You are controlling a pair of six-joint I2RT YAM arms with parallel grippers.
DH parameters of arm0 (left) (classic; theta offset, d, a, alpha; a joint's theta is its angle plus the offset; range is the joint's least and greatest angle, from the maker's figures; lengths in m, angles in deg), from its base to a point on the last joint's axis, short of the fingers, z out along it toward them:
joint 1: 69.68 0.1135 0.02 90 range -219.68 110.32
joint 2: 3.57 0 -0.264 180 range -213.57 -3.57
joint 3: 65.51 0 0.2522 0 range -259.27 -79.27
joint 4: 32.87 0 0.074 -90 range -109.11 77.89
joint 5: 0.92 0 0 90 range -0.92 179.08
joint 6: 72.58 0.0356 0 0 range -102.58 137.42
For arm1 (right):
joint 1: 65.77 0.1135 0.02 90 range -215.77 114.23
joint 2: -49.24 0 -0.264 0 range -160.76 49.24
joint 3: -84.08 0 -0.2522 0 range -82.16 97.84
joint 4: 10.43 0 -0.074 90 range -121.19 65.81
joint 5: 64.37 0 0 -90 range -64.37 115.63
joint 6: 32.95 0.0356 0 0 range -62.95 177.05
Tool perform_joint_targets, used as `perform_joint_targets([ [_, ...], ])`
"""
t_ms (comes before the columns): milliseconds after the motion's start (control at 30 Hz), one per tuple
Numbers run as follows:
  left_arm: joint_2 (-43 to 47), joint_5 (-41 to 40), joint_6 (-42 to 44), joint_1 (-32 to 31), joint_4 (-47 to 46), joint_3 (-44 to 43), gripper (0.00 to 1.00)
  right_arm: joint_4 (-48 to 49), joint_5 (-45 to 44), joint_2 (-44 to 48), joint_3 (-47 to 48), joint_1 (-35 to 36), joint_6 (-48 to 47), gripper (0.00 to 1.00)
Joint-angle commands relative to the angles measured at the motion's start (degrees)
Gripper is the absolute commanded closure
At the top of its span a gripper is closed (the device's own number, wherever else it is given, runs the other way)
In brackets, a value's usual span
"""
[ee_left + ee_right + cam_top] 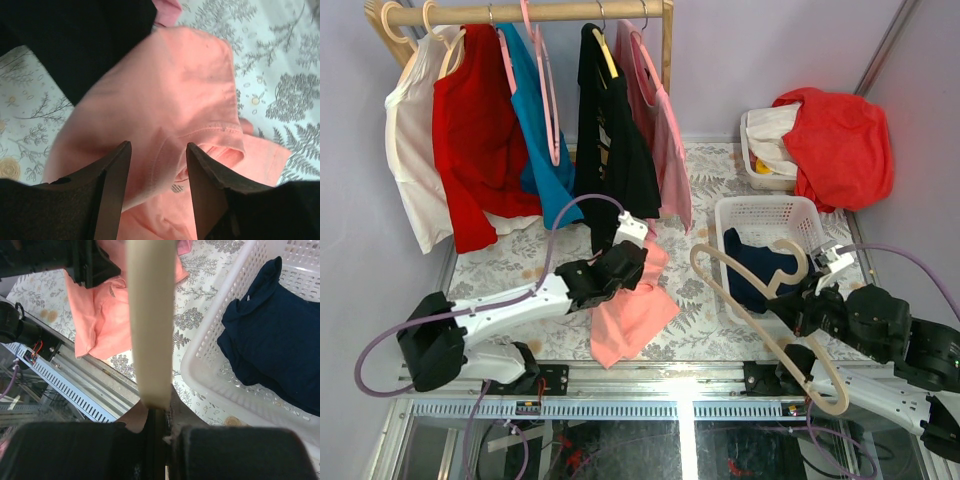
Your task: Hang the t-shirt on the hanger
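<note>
The salmon t-shirt [632, 315] lies crumpled on the patterned table, near the front edge. My left gripper [628, 268] is low over it and open. In the left wrist view the t-shirt [175, 90] fills about half the frame, and its collar fold lies between the spread fingers of the left gripper [157, 187]. My right gripper [798, 308] is shut on the cream hanger [730, 300] and holds it above the table, in front of the white basket. In the right wrist view the hanger's broad arm [150, 315] rises from the shut right gripper [160, 412], with the t-shirt [100, 315] beyond it.
A white basket [730, 215] holding a navy garment [270, 330] stands to the right of the t-shirt. A second bin [752, 165] with a red shirt [840, 140] is at the back right. A clothes rack [550, 12] with hung garments stands at the back left. A metal rail [650, 375] runs along the near edge.
</note>
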Motion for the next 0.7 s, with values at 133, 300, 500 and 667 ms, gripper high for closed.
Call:
perform_joint_targets([
  [133,5.0,-6.9,-7.5,1.2,-0.3,3.1,0.52,6.1,2.0,-1.3,-1.2,0.0,-0.1,1.00],
  [300,6.7,0.0,-4.6,0.0,-5.3,1.7,0.52,6.7,2.4,-1.6,-1.8,0.0,0.1,1.00],
  [500,2.3,1.3,0.4,-5.3,-7.3,-3.4,0.51,5.5,1.4,-0.3,-1.6,0.0,0.7,1.00],
  [667,-2.6,2.5,2.6,-5.3,-11.5,-2.6,0.52,4.4,0.9,0.5,-1.3,0.0,1.2,1.00],
])
